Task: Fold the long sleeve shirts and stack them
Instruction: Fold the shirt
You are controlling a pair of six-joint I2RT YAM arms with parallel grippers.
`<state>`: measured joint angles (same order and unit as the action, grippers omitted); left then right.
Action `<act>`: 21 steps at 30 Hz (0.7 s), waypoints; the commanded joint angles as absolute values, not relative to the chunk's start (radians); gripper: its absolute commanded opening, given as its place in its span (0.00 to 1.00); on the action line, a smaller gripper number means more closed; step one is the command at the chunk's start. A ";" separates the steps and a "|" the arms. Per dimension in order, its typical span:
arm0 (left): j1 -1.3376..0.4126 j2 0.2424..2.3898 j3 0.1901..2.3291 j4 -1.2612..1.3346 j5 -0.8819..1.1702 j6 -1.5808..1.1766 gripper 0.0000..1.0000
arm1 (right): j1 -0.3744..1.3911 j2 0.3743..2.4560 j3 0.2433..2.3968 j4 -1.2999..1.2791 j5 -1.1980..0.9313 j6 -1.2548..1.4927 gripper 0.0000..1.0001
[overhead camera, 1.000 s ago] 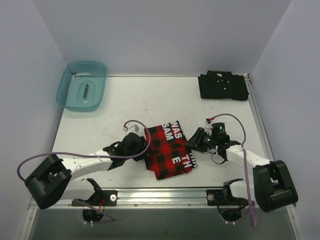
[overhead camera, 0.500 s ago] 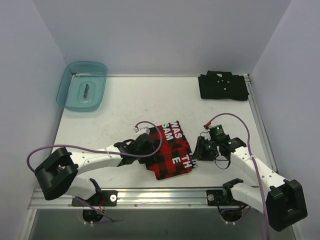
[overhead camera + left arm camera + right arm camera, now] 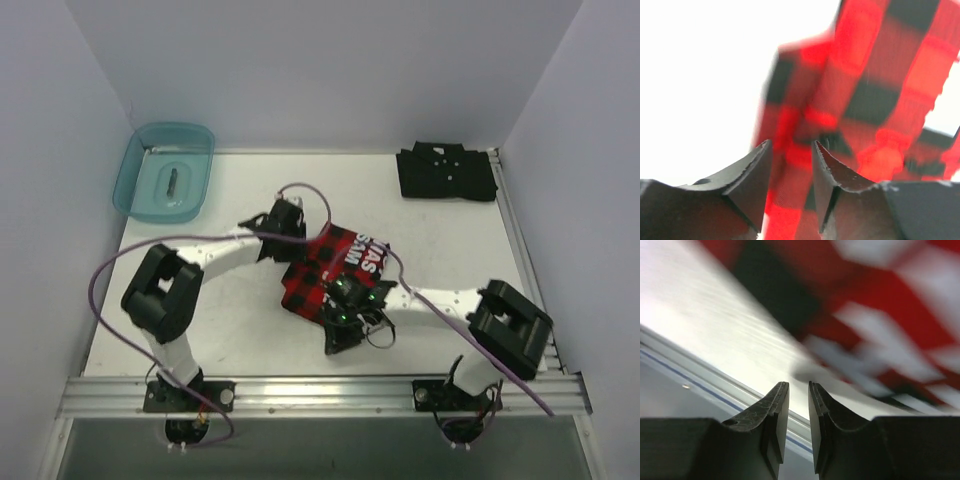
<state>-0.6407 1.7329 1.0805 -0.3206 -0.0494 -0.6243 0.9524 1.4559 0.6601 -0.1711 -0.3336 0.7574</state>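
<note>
Heads up: both wrist views are smeared w/ blur, so fine detail there is lost. In the top view the right gripper (image 3: 798,385) sits over the near edge of the plaid shirt (image 3: 318,272) and hides that part. You can't read the white letters (image 3: 368,258) in full; only a few show, toward the shirt's far-right side. You also can't tell if the shirt is lifted off the table (image 3: 450,240). The plaid shirt is a rumpled, roughly folded red-and-black bundle, skewed, at mid-table. The black shirt (image 3: 445,172) lies folded flat at the far-right corner, well apart from it. Left arm: elbow up at the near left, forearm reaching far-right, w/ the left gripper (image 3: 791,143) at the bundle's far-left corner. In its wrist view plaid fabric fills the gap btwn the fingers, but they're apart, not pinching the shirt. Right arm: elbow raised at the near right, forearm stretched left and low. Its fingers (image 3: 777,405) stand a thin gap apart w/ only bare surface seen btwn them, gripping nothing. The teal bin (image 3: 135,170) sits at the far left.
</note>
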 commanded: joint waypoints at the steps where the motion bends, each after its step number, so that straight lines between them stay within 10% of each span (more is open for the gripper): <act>1: -0.568 1.814 1.300 -0.371 -0.026 -0.359 0.47 | 1.063 1.587 0.913 -0.058 -0.276 0.824 0.24; 7: -0.472 1.722 1.364 -0.419 -0.057 -0.461 0.63 | 1.033 1.600 1.100 -0.263 -0.135 0.692 0.27; 11: -0.483 1.448 1.118 -0.434 -0.123 -0.755 0.97 | 0.875 1.452 1.043 -0.369 -0.098 0.595 0.43; 21: -0.880 1.138 0.658 -0.322 -0.278 -1.339 0.97 | 0.413 1.413 1.130 -0.486 -0.115 0.348 0.60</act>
<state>-0.7773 1.1095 0.7158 -0.3813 -0.2161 -1.0828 0.4873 1.3579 1.0645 -0.4194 -0.1123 0.4522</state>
